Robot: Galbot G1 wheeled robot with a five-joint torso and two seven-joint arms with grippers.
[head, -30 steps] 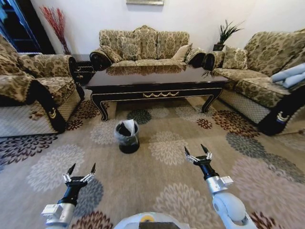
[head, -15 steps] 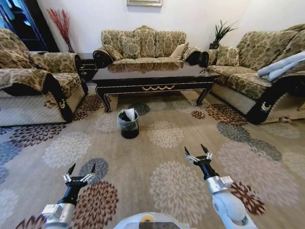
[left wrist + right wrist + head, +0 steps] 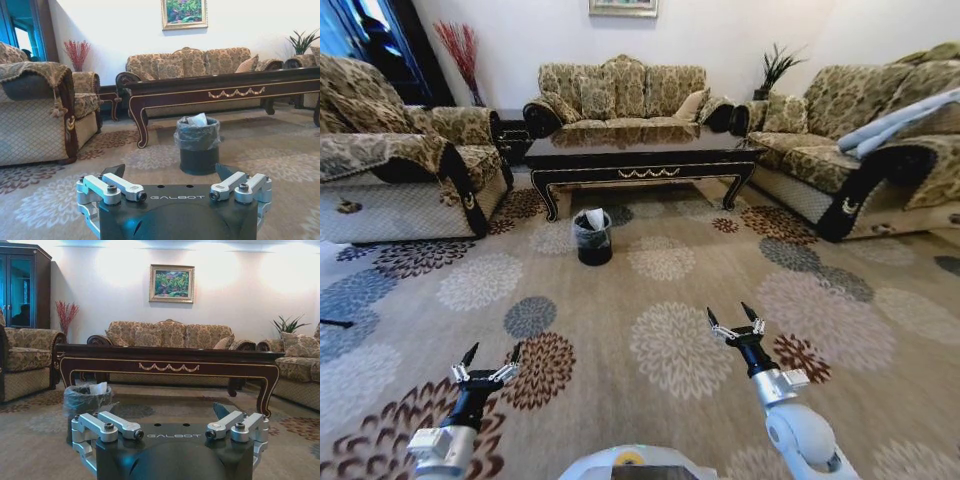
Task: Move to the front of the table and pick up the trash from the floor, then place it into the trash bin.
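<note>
The dark glossy table (image 3: 645, 152) stands far ahead across the patterned floor (image 3: 620, 295), in front of the back sofa. The black lined trash bin (image 3: 592, 240) sits on the carpet just before the table's left half, and a white piece of trash (image 3: 593, 217) pokes out of it. Low and near me, my left gripper (image 3: 493, 352) and right gripper (image 3: 728, 313) hover over the carpet, both open and empty. The left wrist view looks past my left gripper (image 3: 170, 172) at the bin (image 3: 197, 142) and table (image 3: 220, 91). From the right gripper (image 3: 167, 412) the bin (image 3: 85, 400) and table (image 3: 165, 365) also show.
Patterned sofas flank the carpet: one on the left (image 3: 400, 170), one behind the table (image 3: 620, 90), one on the right (image 3: 860, 150). A small dark side table (image 3: 513, 135) fills the back-left corner. A thin dark object (image 3: 330, 323) lies at the carpet's left edge. Wide carpet lies between me and the bin.
The whole head view has shifted: table and bin now look smaller and farther off, with more carpet in front, so the camera has moved back. Both grippers hold the same open pose.
</note>
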